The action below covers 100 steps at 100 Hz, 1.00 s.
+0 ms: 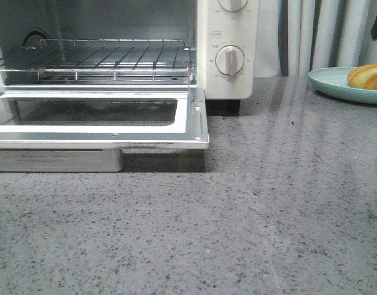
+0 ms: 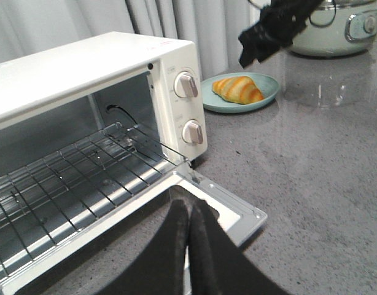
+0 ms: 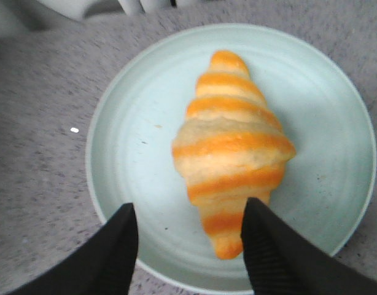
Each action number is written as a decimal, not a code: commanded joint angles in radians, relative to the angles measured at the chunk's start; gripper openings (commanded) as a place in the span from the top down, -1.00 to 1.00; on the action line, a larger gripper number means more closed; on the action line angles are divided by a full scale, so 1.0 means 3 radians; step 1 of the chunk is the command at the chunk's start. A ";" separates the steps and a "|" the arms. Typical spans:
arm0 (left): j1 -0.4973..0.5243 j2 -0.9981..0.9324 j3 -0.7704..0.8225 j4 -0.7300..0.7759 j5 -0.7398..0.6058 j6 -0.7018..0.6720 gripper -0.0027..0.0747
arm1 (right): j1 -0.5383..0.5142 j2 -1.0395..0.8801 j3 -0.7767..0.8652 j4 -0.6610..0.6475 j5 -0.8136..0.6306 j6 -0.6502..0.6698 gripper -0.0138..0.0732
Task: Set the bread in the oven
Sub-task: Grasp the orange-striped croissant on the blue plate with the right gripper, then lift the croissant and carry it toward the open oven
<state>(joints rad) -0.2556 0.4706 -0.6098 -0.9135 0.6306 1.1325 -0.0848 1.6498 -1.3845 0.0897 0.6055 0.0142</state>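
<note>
The bread (image 3: 231, 150), a golden-orange striped croissant roll, lies on a pale green plate (image 3: 133, 141); it also shows at the far right of the front view (image 1: 368, 76) and in the left wrist view (image 2: 239, 89). My right gripper (image 3: 190, 212) is open and hovers over the plate, one fingertip (image 3: 259, 221) beside the bread's near tapered end. The right arm (image 2: 275, 27) shows above the plate. The cream-white oven (image 1: 228, 46) stands with its glass door (image 1: 99, 114) folded down and its wire rack (image 1: 96, 58) bare. My left gripper (image 2: 190, 212) is shut and empty above the open door (image 2: 237, 212).
A grey speckled countertop (image 1: 268, 209) spreads in front of the oven and plate. A metal tray (image 1: 53, 161) lies under the open door. Grey curtains (image 1: 323, 34) hang behind. A pale rice cooker (image 2: 336, 27) stands at the back beyond the plate.
</note>
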 commanded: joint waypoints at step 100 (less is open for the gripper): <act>0.0004 0.0012 -0.0085 -0.0189 -0.0318 -0.0063 0.99 | 0.0091 -0.0109 -0.0140 0.0272 -0.0712 0.0070 0.84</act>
<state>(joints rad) -0.2556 0.4706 -0.6098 -0.9255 0.5707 1.1218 -0.0873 1.7532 -1.3948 0.1400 0.5146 0.0347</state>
